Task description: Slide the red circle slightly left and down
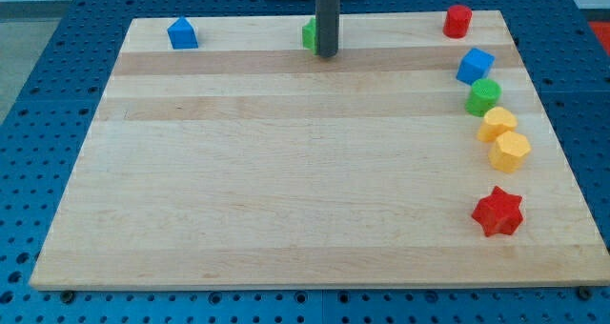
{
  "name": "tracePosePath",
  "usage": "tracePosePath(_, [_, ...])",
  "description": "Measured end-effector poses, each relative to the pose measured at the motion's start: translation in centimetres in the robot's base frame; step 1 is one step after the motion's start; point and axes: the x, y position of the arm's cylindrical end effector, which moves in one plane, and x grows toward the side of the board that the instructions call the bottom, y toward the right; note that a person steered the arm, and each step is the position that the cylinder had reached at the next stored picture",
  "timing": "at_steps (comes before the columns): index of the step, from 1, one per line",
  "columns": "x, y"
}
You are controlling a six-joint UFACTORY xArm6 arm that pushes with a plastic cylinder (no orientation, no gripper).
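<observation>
Wooden board (286,172), red circle (457,20) right of my tip (327,53)

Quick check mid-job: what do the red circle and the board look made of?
Red circle: probably plastic, a uniform saturated red with a mostly matte surface. Board: pale wood, showing lengthwise grain and joined planks, with a smooth finish. My tip is well to the circle's left.

The board (286,172) is pale wood with a smooth, matt grain in long planks, lying on a blue perforated metal-looking base (57,124), while the red circle (457,21), the red star (498,212) and the yellow blocks (505,138) look like smooth, faintly glossy plastic, and the rod (327,19) is dark and matt.
</observation>
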Motion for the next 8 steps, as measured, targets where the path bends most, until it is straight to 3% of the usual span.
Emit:
tracePosePath(4, [1.8,2.1])
tracePosePath(8, [1.0,20.4])
